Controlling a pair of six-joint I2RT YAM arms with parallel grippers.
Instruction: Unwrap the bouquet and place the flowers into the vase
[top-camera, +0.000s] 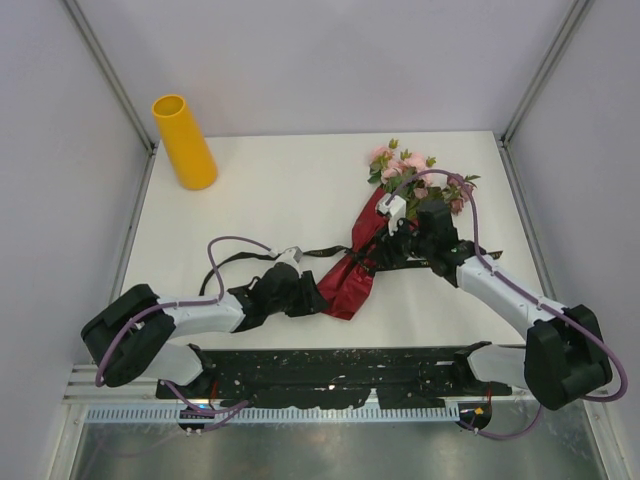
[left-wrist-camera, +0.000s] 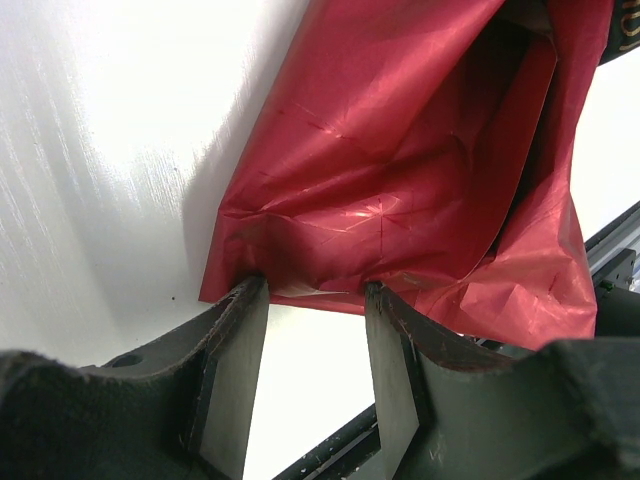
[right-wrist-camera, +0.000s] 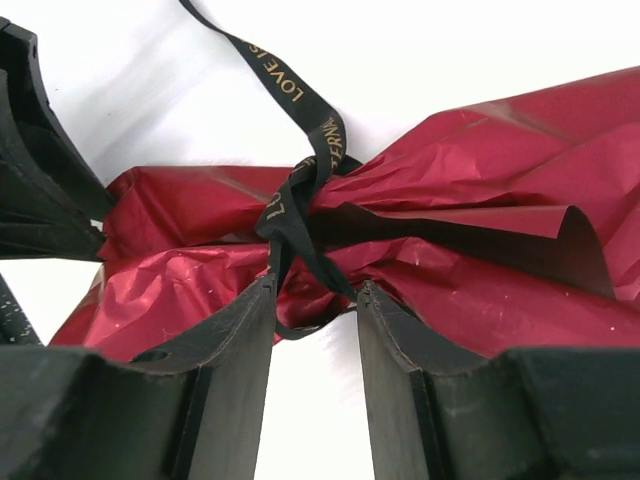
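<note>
Right pincer (right-wrist-camera: 315, 292) matte black; bouquet (right-wrist-camera: 455, 195) wrap crinkled, glossy.

left arm (top-camera: 200, 315) stretched low, comes at the bouquet (top-camera: 352, 283) from its left, at the wrap's bottom end. left gripper (left-wrist-camera: 315, 292) jaws parted, tips at the wrap's edge. right arm (top-camera: 505, 290) bent, on the bouquet's right. right gripper (right-wrist-camera: 315, 290) jaws parted, tips either side of its tied waist.
</note>
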